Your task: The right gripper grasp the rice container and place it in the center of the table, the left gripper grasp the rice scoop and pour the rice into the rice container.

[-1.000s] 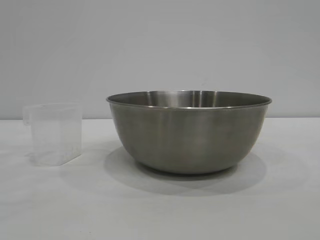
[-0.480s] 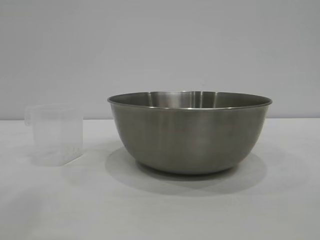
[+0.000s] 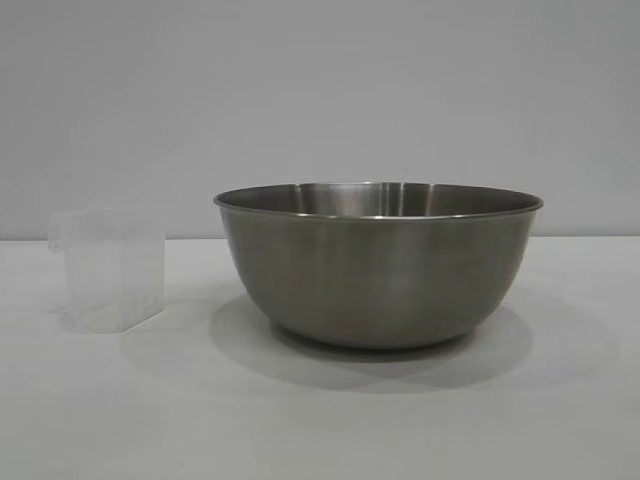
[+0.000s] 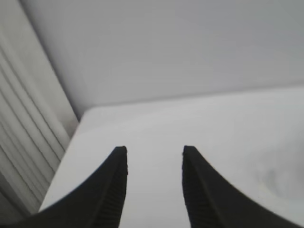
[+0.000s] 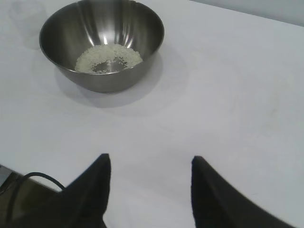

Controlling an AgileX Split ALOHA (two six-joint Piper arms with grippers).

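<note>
Sitting upright on the table (image 3: 320, 420) just beside the rice container (image 3: 378, 265), rice (image 5: 108, 59) already inside, the rice scoop (image 3: 108, 268) looks emptied, both left gripper (image 4: 154, 185) and right gripper (image 5: 149, 190) released, holding nothing, well apart from bowl.

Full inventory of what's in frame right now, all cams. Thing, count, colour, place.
rice container: 1, brushed grey steel, upright near the table's middle, nothing gripping it
rice: 1 thin patch, off-white, on the container's bottom
rice scoop: 1, translucent plastic, upright on the table left of the container in the exterior view, apart from it, handle at its rim on the far-left side; looks empty
table: 1, white, matte, under both
wall: 1, pale grey, behind the table
left tool: 1, black, open, empty, over bare table near a corner
right tool: 1, black, open, empty, over bare table, well short of the container
</note>
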